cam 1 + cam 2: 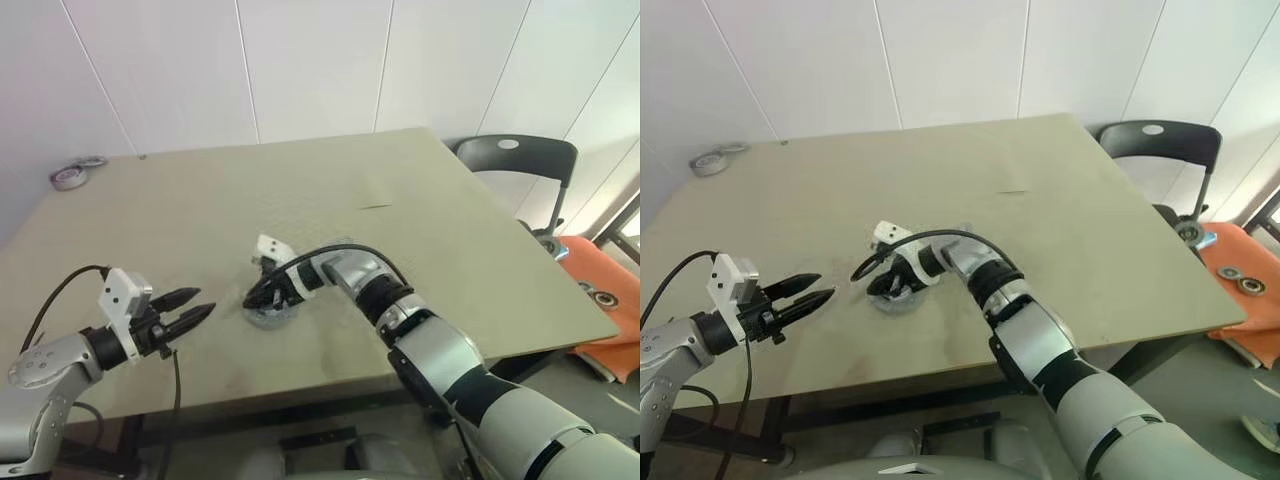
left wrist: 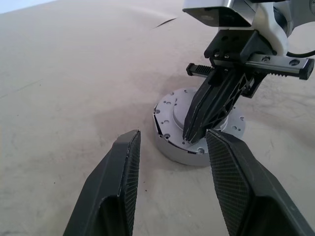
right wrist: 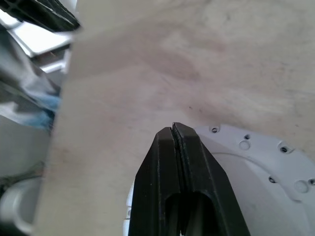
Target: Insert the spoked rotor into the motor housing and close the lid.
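From the head, the housing (image 1: 272, 312) sits on the table (image 1: 420, 230) with its grey lid on, the right gripper (image 1: 266, 296) bearing down on top of it. The left gripper (image 1: 192, 311) hangs just beside the housing, fingers spread. A tape roll (image 1: 68, 178) lies far from the housing, at the table's back corner.

From the left wrist, the right gripper's fingers (image 2: 209, 110) are pressed together, tips on the lid (image 2: 179, 105).

From the right wrist, the shut tips meet the lid's edge.
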